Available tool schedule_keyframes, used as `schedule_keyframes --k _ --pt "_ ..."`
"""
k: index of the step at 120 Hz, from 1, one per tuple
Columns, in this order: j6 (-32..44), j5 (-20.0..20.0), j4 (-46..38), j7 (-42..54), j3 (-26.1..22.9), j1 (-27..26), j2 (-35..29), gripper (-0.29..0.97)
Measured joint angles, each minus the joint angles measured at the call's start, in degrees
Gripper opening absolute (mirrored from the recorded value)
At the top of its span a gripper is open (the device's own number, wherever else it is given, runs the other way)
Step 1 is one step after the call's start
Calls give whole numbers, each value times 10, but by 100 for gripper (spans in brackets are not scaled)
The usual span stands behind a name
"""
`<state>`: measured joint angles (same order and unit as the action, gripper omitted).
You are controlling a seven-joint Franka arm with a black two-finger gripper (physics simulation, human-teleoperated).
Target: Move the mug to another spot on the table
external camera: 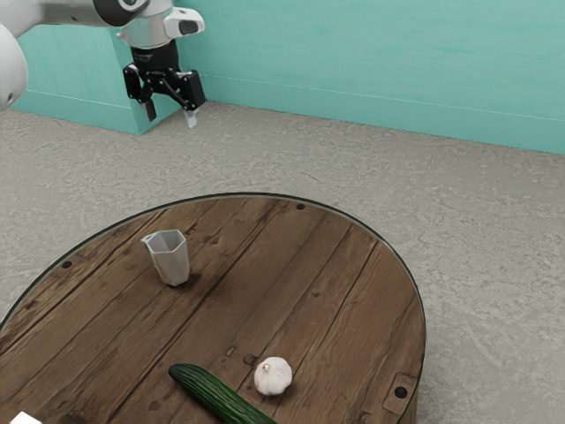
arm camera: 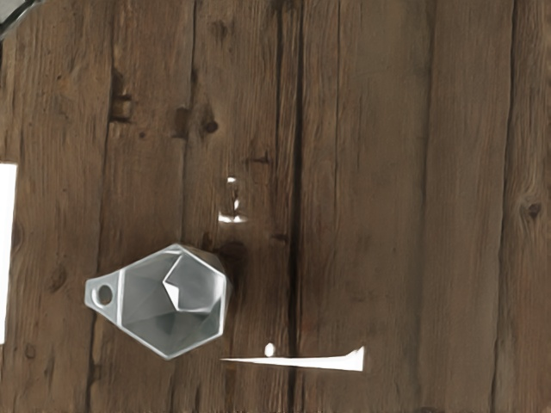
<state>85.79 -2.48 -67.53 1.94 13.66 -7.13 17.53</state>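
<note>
Cucumber [external camera: 221, 397] lies before an upright, faceted, pale-grey mug [external camera: 168, 256].

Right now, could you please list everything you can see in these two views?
mug: one, pale grey, faceted, upright on the table toward the exterior view's left
cucumber: one, green, lying at the table's near edge
garlic: one, white, beside the cucumber
table: one, dark brown planks, round
wall: teal, behind the table
floor: grey, around the table
gripper: one, black, open, high above the table, holding nothing
</note>
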Motion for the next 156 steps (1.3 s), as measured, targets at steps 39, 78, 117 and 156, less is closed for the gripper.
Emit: schedule_keyframes --k 39,78,117,156 --pt "51 58 -85 233 77 9 -41 66" --pt "149 74 -130 525 85 36 -12 66" --pt "247 -37 -244 848 79 75 18 66" --pt "340 -113 -297 1073 58 94 84 66"
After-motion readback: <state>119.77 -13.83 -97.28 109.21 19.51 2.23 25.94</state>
